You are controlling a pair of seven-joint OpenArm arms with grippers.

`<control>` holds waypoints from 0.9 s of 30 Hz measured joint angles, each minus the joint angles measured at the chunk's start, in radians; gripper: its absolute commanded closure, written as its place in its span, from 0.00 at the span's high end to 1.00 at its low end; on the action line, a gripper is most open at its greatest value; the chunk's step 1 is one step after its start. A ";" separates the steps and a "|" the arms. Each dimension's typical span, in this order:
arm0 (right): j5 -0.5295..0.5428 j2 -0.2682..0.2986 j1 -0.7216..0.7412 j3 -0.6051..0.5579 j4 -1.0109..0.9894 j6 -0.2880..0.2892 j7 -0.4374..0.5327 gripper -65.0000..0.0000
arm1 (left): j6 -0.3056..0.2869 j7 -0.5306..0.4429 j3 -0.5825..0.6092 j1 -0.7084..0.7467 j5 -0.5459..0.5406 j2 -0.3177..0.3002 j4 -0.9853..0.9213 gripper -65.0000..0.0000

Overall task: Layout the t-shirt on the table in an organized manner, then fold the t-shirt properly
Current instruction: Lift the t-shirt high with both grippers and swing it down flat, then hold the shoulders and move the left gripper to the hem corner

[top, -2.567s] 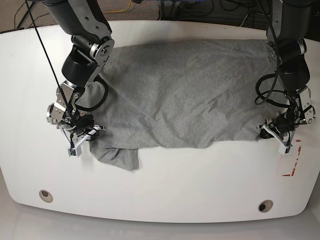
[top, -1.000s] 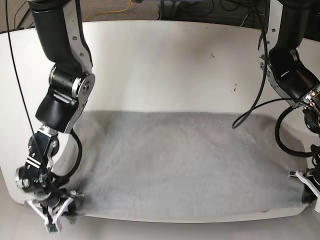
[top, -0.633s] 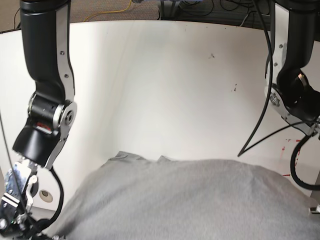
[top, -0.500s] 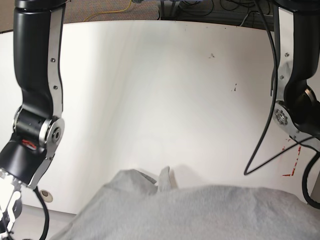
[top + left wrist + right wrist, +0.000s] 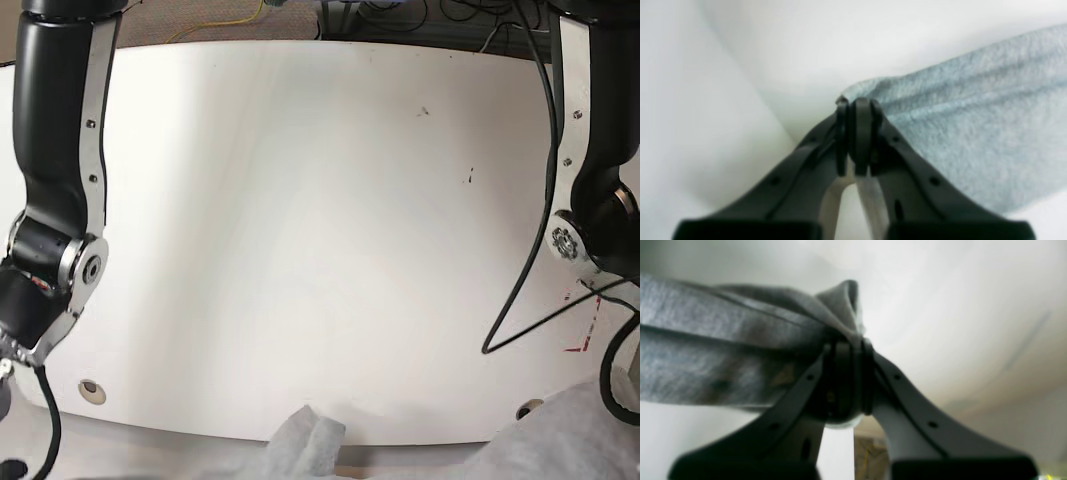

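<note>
The heather-grey t-shirt (image 5: 560,445) shows in the base view only along the bottom edge, with a loose fold (image 5: 305,445) sticking up at the middle. It is held up in the air, high above the white table (image 5: 300,200). In the left wrist view my left gripper (image 5: 857,106) is shut on a corner of the t-shirt (image 5: 973,116), which stretches away to the right. In the right wrist view my right gripper (image 5: 846,350) is shut on a bunched edge of the t-shirt (image 5: 723,340), which runs off to the left. Both grippers are out of the base view; no lettering shows.
Two round grommet holes (image 5: 91,390) (image 5: 528,409) sit near the table's front edge. A red-lined mark (image 5: 585,325) lies at the right, small dark scuffs (image 5: 468,177) further back. The arm links stand at the left (image 5: 55,250) and right (image 5: 590,230) sides.
The t-shirt has been lifted high off the table toward the camera, from spread flat to only a strip at the bottom. Both arms have pulled back toward the camera, grippers still shut.
</note>
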 measured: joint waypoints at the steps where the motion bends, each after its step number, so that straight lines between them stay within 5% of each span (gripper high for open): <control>1: -0.002 0.006 -0.031 0.000 0.032 -0.004 -0.010 0.03 | 0.001 -0.003 0.000 0.022 0.000 -0.001 0.003 0.00; 10: -0.008 -0.016 -0.487 0.134 0.311 -0.004 -0.054 0.03 | 0.001 0.014 -0.004 0.298 0.013 0.003 0.068 0.00; 15: -0.020 -0.090 -0.742 0.235 0.347 -0.008 -0.037 0.03 | 0.001 0.014 -0.004 0.476 -0.040 0.005 0.122 0.00; 27: -0.051 -0.290 -1.193 0.383 0.340 -0.007 0.185 0.03 | 0.011 0.030 -0.148 0.922 -0.138 0.002 0.184 0.00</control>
